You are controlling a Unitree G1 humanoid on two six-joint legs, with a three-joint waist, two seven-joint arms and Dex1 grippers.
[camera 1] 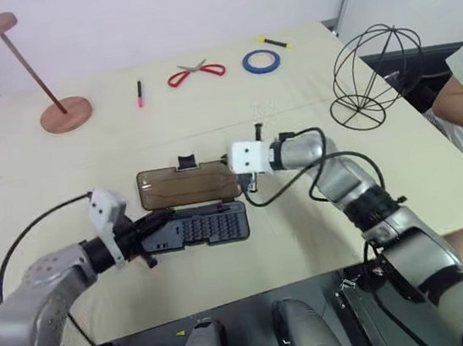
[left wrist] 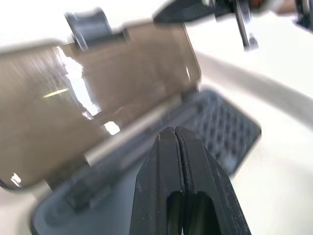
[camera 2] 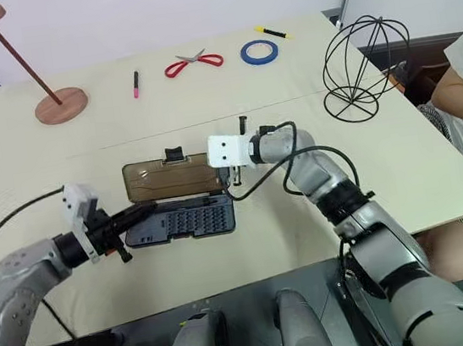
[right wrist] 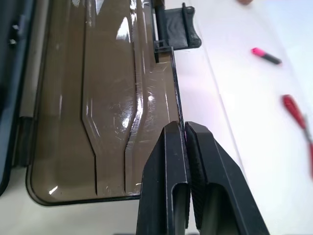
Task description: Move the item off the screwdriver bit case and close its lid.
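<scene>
Currently you have: lid [camera 1: 189, 184] raised, right tool [right wrist: 185, 128] pinching its far edge; left tool [left wrist: 176, 134] pressed together over the case tray [camera 1: 208, 225]; item [camera 1: 368, 76] far right on the worktop [camera 1: 45, 180].

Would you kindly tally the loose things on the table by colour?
Red or pink: 2, scissors, marker
Blue: 2, tape, case
Black: 1, wire sphere
Brown: 1, stand
Yellow: 1, pen
Total: 7
</scene>
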